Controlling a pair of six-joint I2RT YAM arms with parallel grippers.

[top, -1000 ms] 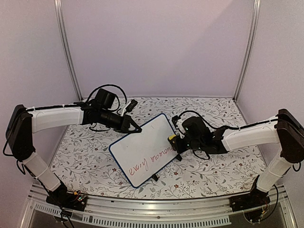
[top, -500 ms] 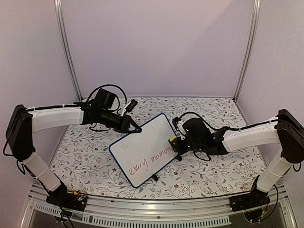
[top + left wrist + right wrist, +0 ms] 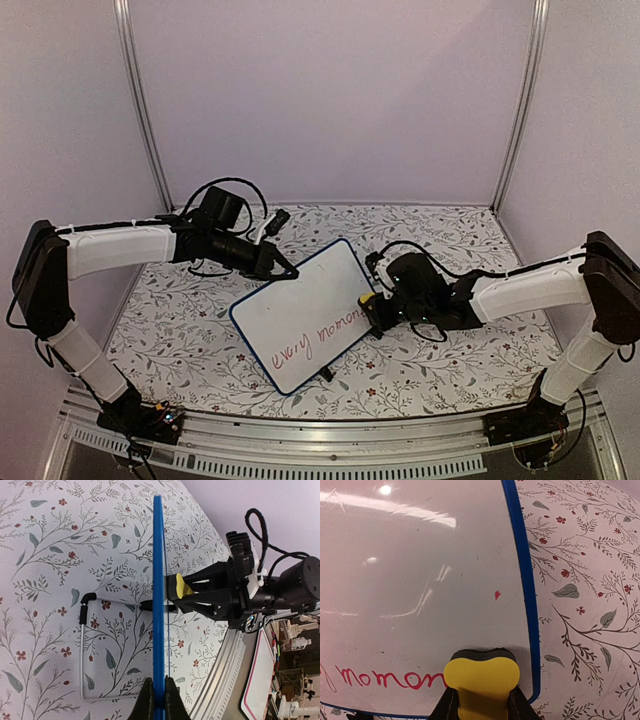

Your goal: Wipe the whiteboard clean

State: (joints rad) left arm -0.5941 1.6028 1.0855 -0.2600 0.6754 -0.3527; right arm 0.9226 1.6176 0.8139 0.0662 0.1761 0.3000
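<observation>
Since the earlier frame, the right claw (image 3: 374,306) has been carried a little toward the near edge of the flower-printed surface (image 3: 450,365). The yellow eraser block (image 3: 366,298) with a dark underside has been taken along with it. The left claw (image 3: 284,270) and the board are seen where they were.

At the left, the left claw is closed on the far edge of the small rectangular whiteboard with a thin dark-blue frame (image 3: 300,310). In the left wrist view, its two fingertips are pressed against either face of the blue edge. The whiteboard is held tilted, reaching from this claw down toward the near edge of the surface. A bent grey wire stand with black tips (image 3: 82,650) is seen behind the whiteboard, resting on the surface.

Red handwritten words (image 3: 318,338) run along the lower part of the white face, between the two claws. A small red mark (image 3: 497,595) is seen above them, ahead of the right claw.

At the right, the right claw is clamped on the yellow eraser block. The block is pressed against the white face just inside the right-hand frame, touching the last red letters. The right claw's fingers are seen at either side of the block in the right wrist view.
</observation>
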